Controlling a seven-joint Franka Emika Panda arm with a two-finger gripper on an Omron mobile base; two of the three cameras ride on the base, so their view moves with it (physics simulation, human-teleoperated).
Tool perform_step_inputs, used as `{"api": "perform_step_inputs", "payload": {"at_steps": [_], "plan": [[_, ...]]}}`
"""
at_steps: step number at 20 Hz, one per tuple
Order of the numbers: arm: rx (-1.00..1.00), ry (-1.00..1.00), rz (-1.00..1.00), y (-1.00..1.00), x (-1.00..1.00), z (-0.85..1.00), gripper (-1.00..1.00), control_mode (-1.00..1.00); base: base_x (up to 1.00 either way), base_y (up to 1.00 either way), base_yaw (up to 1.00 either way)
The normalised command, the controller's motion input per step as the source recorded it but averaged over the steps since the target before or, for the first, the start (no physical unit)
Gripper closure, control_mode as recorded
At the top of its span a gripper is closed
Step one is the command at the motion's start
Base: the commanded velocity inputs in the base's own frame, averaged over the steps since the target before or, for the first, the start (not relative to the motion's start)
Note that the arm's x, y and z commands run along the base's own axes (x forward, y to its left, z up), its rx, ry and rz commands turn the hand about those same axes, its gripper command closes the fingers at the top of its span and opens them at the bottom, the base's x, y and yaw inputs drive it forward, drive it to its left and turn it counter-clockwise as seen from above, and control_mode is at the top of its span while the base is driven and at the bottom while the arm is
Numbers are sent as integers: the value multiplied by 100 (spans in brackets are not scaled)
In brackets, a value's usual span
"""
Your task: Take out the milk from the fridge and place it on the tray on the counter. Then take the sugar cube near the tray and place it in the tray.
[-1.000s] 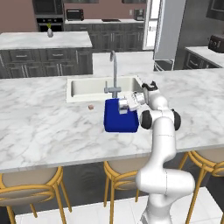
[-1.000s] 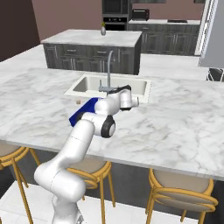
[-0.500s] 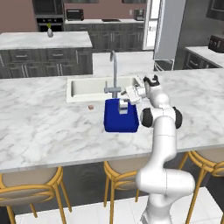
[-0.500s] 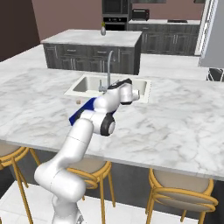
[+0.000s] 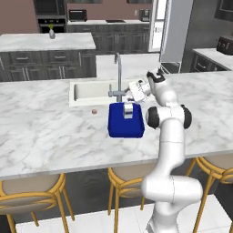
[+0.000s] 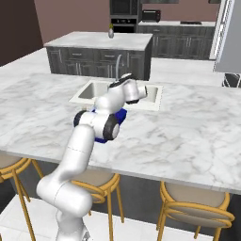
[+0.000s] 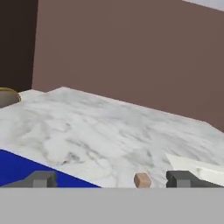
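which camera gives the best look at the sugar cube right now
The hand view: the sugar cube sits close up on the counter, between the open gripper tips. The left base view has it as a tiny speck left of the tray. In the right base view I can't find it.

- Bare marble tabletop [image 5: 50, 132] lies open around the sugar cube [image 5: 94, 111], left of the tray [image 5: 125, 129].
- The faucet [image 5: 118, 75] rises just behind the tray.
- The milk [image 5: 129, 110] stands upright inside the tray's back edge.
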Motion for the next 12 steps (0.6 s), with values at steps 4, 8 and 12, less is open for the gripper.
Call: {"api": "perform_step_inputs", "payload": {"at_steps": [4,8,12], "plan": [[-27,-28,-25,81,-64,14,-100,-100,0,0,0],[-26,-31,-28,74,-70,17,-100,-100,0,0,0],[-29,-24,-29,77,-76,2,-100,-100,0,0,0]]}}
